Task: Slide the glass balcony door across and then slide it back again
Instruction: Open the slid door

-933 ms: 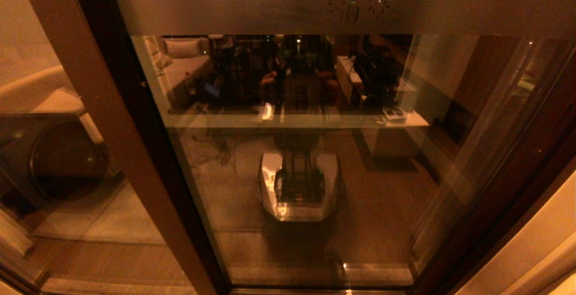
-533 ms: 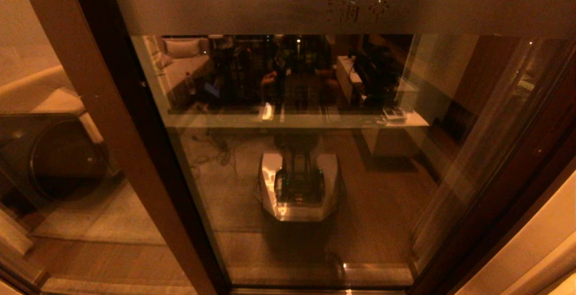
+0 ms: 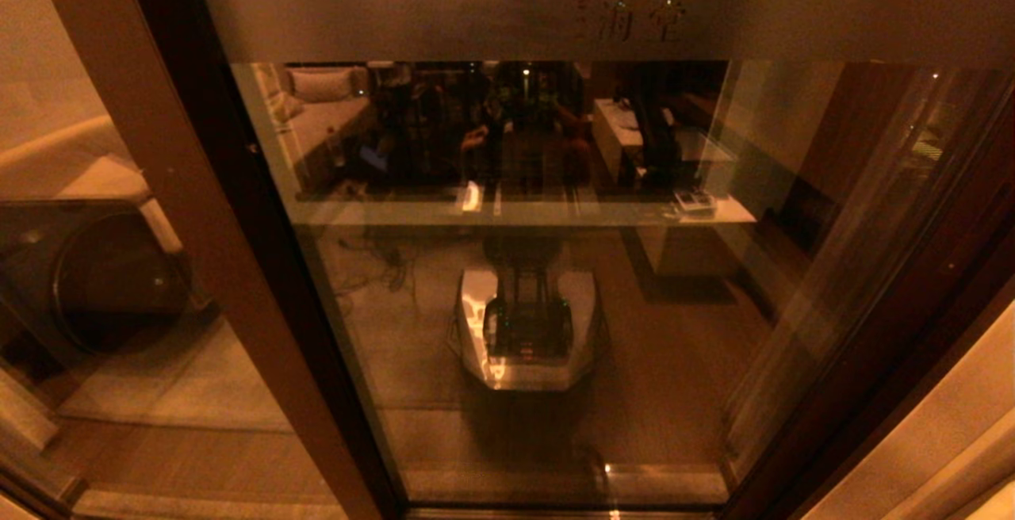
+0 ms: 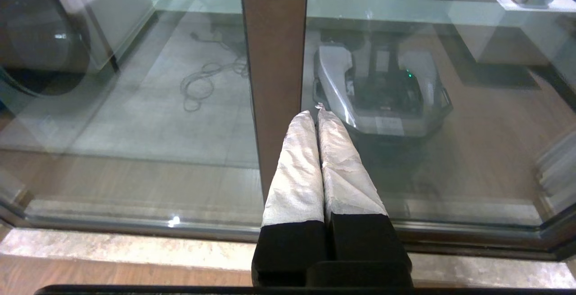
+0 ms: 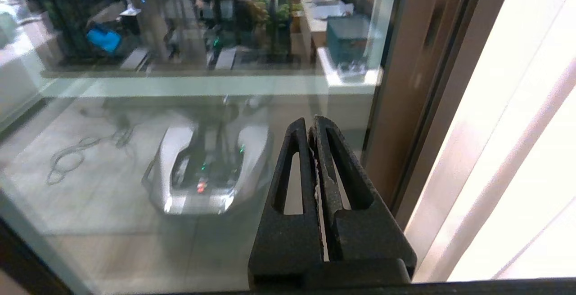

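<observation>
Little has shifted since the earlier head frames: the door, its frame and the left arm sit as they did; only the right arm has risen, and the reflections in the glass flicker.

On your left, beyond the plain pane, note the dark round-fronted appliance point(image 3: 111, 278). Next comes the brown vertical door stile point(image 3: 198, 211), which runs from top to floor. The left gripper point(image 4: 317, 113), its cloth-wrapped fingers point(image 4: 297, 169) pressed together on nothing, points at this stile from just in front; contact cannot be confirmed.

Filling the centre is the glass balcony door point(image 3: 555, 306), a tall clear panel in a dark brown frame, with a frosted horizontal band point(image 3: 476, 21) carrying two etched characters near the top. It stands across the opening, its right frame edge point(image 3: 888, 330) near the pale wall point(image 3: 951, 417).

Expect the panel to be heavy, rigid and slow to start on its track. The glass is smooth and will give no purchase, so apply force to the stile, flat against its side edge, and push steadily rather than striking it.

On your right, the right gripper point(image 5: 312, 122), black ribbed fingers together and empty, hangs before the glass close to the right frame edge. Room there looks tight against the wall; the open travel appears to lie toward the left, over the plain pane. The stone sill point(image 4: 135, 250) runs below.
</observation>
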### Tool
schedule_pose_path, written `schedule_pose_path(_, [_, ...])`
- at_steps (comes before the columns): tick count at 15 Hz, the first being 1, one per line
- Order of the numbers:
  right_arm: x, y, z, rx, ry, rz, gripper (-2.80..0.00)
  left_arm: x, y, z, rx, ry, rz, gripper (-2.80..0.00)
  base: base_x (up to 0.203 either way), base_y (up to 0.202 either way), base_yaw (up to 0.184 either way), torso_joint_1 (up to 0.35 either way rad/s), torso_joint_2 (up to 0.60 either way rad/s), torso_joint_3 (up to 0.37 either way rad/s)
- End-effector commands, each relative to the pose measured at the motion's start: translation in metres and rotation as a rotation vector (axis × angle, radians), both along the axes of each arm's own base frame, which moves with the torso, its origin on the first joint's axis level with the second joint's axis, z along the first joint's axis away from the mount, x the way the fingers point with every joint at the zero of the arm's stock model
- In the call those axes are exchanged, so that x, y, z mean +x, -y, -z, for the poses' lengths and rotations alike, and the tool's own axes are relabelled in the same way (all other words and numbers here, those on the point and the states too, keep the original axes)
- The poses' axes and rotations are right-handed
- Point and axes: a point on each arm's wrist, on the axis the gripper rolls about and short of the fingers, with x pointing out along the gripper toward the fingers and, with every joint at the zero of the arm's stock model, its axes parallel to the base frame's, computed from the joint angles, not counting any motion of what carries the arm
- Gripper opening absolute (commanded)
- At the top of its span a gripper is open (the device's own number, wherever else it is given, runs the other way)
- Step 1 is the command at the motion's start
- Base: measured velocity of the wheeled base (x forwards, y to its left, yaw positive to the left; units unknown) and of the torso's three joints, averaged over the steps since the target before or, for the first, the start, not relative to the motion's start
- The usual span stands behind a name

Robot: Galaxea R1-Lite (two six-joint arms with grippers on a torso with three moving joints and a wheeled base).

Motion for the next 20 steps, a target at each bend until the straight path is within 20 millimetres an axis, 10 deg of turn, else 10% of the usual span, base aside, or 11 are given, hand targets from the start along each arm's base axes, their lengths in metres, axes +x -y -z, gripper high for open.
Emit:
schedule_pose_path(1, [0.032, 0.0, -0.051, -0.007, -0.069, 0.007, -2.8, 0.0, 0.0, 0.0, 0.0, -0.001, -0.001, -2.8, 0.0, 0.0, 0.0, 0.0, 0.0, 0.0])
schedule_pose_path(6, [0.096, 0.005, -0.156, -0.045, -0.223, 0.079, -2.8, 0.0, 0.0, 0.0, 0.0, -0.001, -0.001, -2.8, 0.0, 0.0, 0.0, 0.0, 0.0, 0.0])
schedule_pose_path(12, [0.141, 0.051, -0.125, 0.013, -0.675, 0.382, -2.8, 0.0, 0.0, 0.0, 0.0, 0.0, -0.001, -2.8, 0.0, 0.0, 0.0, 0.0, 0.0, 0.0])
schedule_pose_path(20, [0.162, 0.149, -0.105, 0.182, -0.611, 0.218, -2.8, 0.0, 0.0, 0.0, -0.001, -0.001, 0.001, -2.8, 0.0, 0.0, 0.0, 0.0, 0.0, 0.0])
